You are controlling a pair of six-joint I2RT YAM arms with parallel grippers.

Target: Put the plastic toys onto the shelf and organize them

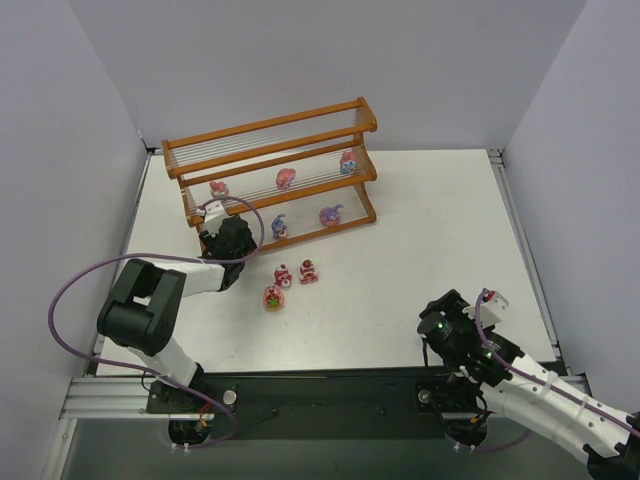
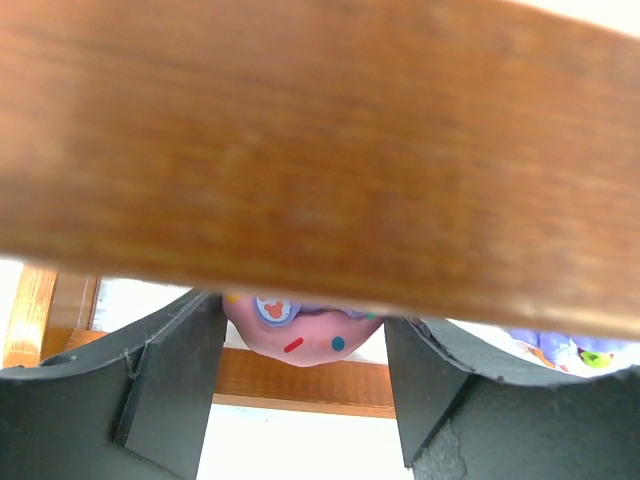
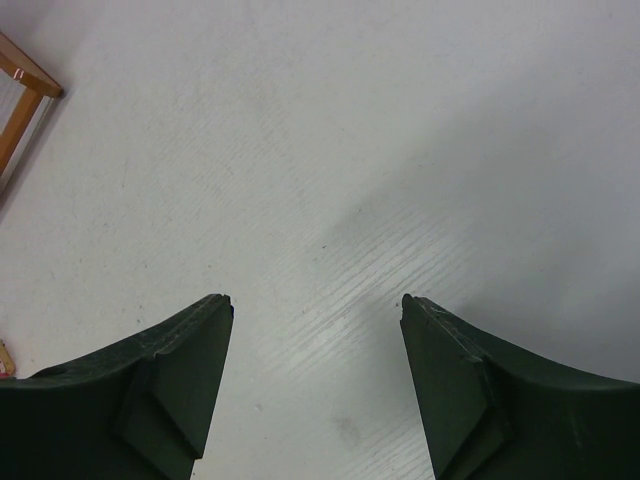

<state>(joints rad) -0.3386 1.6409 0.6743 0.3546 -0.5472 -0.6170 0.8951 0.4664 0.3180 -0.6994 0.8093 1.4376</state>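
Sitting between the fingers (image 2: 170, 390) of the left gripper (image 2: 305, 315), a pink figurine (image 2: 300, 335) with coloured specks is showing just under a wooden rail (image 2: 300, 150). Both fingers are touching its sides, so the gripper is holding it. That is happening at the left end of the lowest tier of the shelf (image 1: 270, 128), which is standing at the far left of the table (image 1: 430, 220). Two more plastic toys are resting on that lowest tier, one bluish (image 1: 280, 226) and one purple (image 1: 331, 214), and three are lining the middle tier (image 1: 219, 188) (image 1: 286, 178) (image 1: 348, 162). Three reddish ones are waiting on the table just near of the shelf, two side by side (image 1: 283, 274) (image 1: 308, 271) and one nearer (image 1: 273, 297). At the near right, well apart from everything, the right gripper (image 3: 315, 305) is hanging over the white tabletop with its fingers spread wide and gripping nothing.
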